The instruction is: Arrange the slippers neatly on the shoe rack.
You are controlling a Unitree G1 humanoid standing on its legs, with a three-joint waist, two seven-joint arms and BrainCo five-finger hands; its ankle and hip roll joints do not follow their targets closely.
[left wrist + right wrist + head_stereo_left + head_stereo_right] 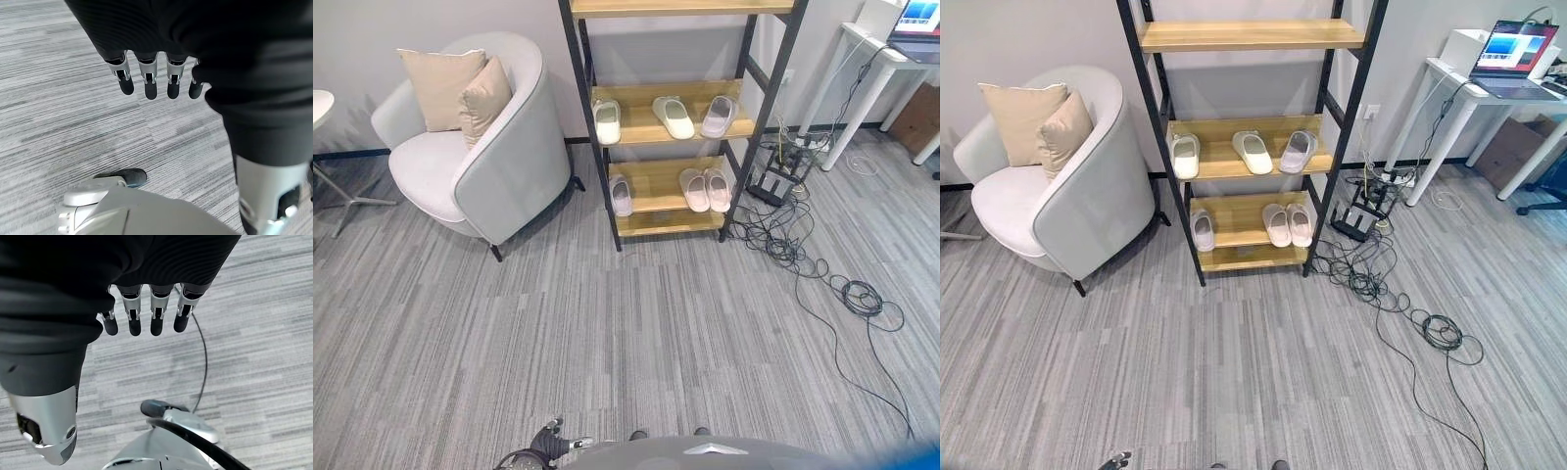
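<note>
Starting at your left, an armchair [480,147] with two beige cushions [460,86] sits against the wall, its right side close to the shoe rack [597,147] but not touching it. On the rack's middle shelf [646,132] you have three slippers. The left one [607,121] lies with its long axis running front to back, toe toward you. The middle one [674,117] is angled, its near end swung to the right. The right one [718,116] is tipped and skewed the other way, leaning toward the right post. On the lower shelf [656,220] a single slipper [621,195] lies at the left end, lengthwise front to back. Bare wood separates it from a pair [705,189] lying side by side and touching, both pointing toward you near the right end. The top shelf [1252,35] is bare.

To the right of the rack, a tangle of cables [783,235] spreads over the floor from a power strip [766,193] and trails toward you. Beyond it stands a white desk [1489,93] with a laptop [1513,51]. The grey carpet [607,333] between you and the rack lies open.

Your left hand [151,78] hangs above the carpet with fingers straight and relaxed, holding nothing. Your right hand [146,316] hangs the same way, fingers extended and empty.
</note>
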